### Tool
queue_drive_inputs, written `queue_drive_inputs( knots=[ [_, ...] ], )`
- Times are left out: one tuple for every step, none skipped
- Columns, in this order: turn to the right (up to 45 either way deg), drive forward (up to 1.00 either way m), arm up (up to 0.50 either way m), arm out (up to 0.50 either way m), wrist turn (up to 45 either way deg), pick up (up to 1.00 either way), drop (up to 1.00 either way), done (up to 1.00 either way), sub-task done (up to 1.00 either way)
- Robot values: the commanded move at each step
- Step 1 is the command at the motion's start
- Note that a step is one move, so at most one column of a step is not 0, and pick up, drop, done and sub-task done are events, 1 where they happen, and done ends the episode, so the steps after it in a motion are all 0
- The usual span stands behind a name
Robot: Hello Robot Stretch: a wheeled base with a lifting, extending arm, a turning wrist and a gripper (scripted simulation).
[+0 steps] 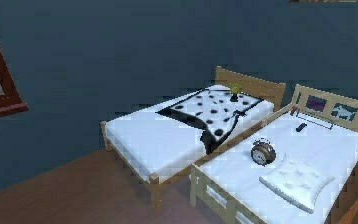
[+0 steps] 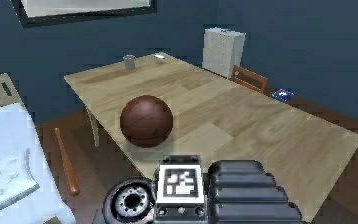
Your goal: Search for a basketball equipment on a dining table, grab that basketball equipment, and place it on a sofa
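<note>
A reddish-brown ball (image 2: 146, 120), round like a basketball, shows on the near left part of a light wooden dining table (image 2: 247, 115) in the arm side view. Below it, at the bottom edge, is the gripper (image 2: 128, 201), with its dark body right of a white marked square (image 2: 179, 185). The ball is just above the gripper's end with the tabletop behind it, so I cannot tell whether the gripper holds anything.
A small cup (image 2: 130, 61) stands at the table's far end, near a white box (image 2: 223, 50), a wooden chair (image 2: 250, 78) and a small blue item (image 2: 284, 95). A long wooden stick (image 2: 65, 160) lies on the floor. Two white beds (image 1: 177, 125) (image 1: 287, 165), one bearing an alarm clock (image 1: 263, 152), stand ahead against dark blue walls.
</note>
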Motion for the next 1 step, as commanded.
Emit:
queue_drive_inputs(
  knots=[
    [0.0, 0.00, 0.00, 0.34, 0.0, 0.00, 0.00, 0.00, 0.00]
  ],
)
